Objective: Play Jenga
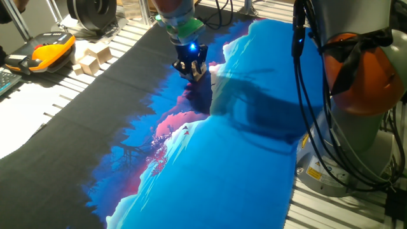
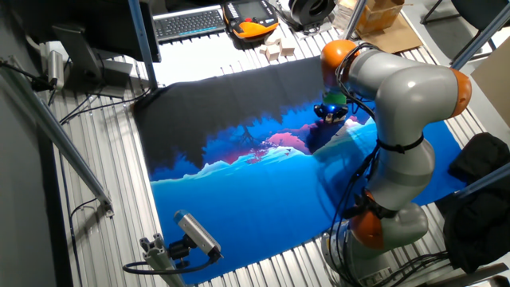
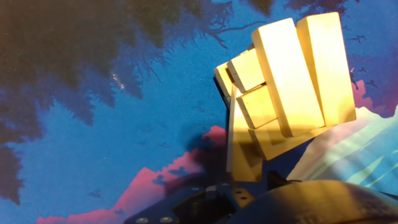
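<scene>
The Jenga tower of pale wooden blocks fills the upper right of the hand view, standing on the blue printed mat. In one fixed view only a tan corner of it shows behind the hand. My gripper is low over the mat and right up against the tower. In the hand view its fingers show as one thin upright strip, though part open, with the tip at the tower's left side blocks. Nothing is held. In the other fixed view the gripper hides the tower.
Chunkier pale wooden cube blocks lie grouped at the mat's far edge, also in the other fixed view. An orange teach pendant and a keyboard lie beyond them. The arm's base stands at the mat's edge.
</scene>
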`<move>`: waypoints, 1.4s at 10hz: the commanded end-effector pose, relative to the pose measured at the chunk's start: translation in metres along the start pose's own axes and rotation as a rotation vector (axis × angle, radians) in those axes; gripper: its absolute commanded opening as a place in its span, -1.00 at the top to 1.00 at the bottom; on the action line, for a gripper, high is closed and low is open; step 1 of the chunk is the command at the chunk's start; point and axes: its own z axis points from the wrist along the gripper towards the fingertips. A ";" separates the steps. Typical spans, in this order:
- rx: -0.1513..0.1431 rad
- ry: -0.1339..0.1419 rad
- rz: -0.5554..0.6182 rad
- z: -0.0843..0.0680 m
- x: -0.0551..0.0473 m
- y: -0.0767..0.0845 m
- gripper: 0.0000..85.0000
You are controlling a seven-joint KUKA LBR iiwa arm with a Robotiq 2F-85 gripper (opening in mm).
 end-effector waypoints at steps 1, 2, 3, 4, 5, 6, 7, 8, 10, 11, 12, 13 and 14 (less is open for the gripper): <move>-0.002 0.000 0.002 -0.001 0.000 0.001 0.20; -0.002 -0.003 0.004 -0.001 0.000 0.002 0.20; -0.001 -0.005 0.004 -0.001 -0.001 0.002 0.20; 0.002 -0.006 0.003 0.000 -0.002 0.000 0.20; 0.001 -0.007 0.001 0.001 -0.002 -0.001 0.20; 0.001 -0.008 0.002 0.001 -0.002 -0.001 0.20; -0.002 -0.007 0.001 0.002 -0.003 0.000 0.20; -0.001 -0.008 0.002 0.002 -0.003 0.000 0.20; -0.001 -0.010 0.002 0.003 -0.004 0.001 0.20; -0.002 -0.011 0.002 0.003 -0.005 0.001 0.20; -0.002 -0.012 0.004 0.004 -0.005 0.001 0.20; -0.004 -0.013 0.004 0.004 -0.005 0.001 0.20; -0.002 -0.014 0.004 0.005 -0.006 0.001 0.20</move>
